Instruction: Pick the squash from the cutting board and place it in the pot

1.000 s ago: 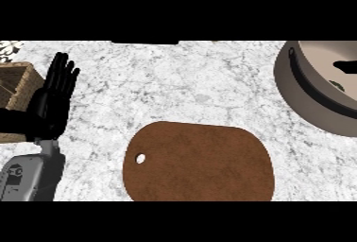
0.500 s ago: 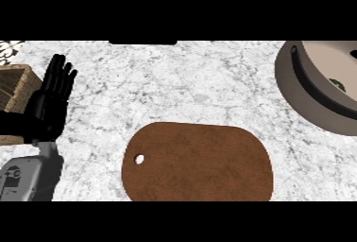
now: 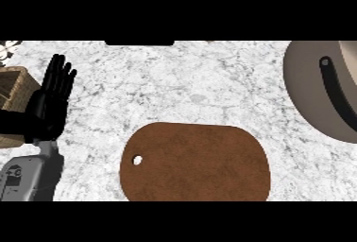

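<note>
1. Against the earlier frames, little differs: the left hand (image 3: 47,106) sits at about the same 9 o'clock spot, shifted only slightly toward the left edge, and the cutting board lies where it did, but the pot has moved.
2. The fingers (image 3: 58,75) of the left hand are straight and spread a little, pointing toward 12 o'clock; they hold nothing and touch nothing that can be made out. The hand rests open near the left edge, above its grey forearm (image 3: 29,176), which enters at 7 o'clock.
3. The right hand shows nowhere in the head view.
4. The cutting board (image 3: 197,163), brown with rounded corners and a small hole near its 9 o'clock edge, lies flat on the white marbled bench (image 3: 188,85) at about 6 o'clock. Its top is bare brown wood.
5. The squash cannot be seen: it is not on the board, and I cannot tell whether it lies in the pot.
6. The pot (image 3: 317,90) stands at 3 o'clock, cut off by the right edge; a dark handle (image 3: 337,92) lies against its grey-brown outside.
7. A wooden crate (image 3: 15,90) shows at 9 o'clock, partly behind the left hand.
8. A dark strip (image 3: 140,43) sits at the bench's far edge, near 12 o'clock.
9. No writing, label or brand can be read.
</note>
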Robot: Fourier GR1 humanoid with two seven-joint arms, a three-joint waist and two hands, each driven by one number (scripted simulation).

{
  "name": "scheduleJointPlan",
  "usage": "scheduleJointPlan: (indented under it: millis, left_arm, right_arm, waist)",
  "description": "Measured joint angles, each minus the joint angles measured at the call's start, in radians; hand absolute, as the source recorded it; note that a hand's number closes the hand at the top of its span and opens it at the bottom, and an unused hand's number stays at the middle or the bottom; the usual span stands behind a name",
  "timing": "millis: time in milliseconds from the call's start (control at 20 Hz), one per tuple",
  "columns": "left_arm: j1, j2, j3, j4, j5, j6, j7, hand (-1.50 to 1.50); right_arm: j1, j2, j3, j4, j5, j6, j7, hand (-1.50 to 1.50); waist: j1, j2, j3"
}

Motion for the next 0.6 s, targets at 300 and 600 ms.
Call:
scheduleJointPlan:
  millis: [300, 600]
  left_arm:
    - [0.007, -0.005, -0.007, -0.025, -0.010, 0.006, 0.021, 0.00]
    - [0.004, -0.009, 0.001, -0.024, -0.010, 0.001, 0.019, 0.00]
  right_arm:
    - [0.174, 0.000, -0.042, -0.126, -0.092, 0.065, -0.031, -1.50]
    - [0.326, -0.033, -0.099, -0.177, -0.207, 0.153, -0.068, -1.50]
  waist:
    - [0.000, 0.006, 0.011]
    - [0.005, 0.013, 0.020]
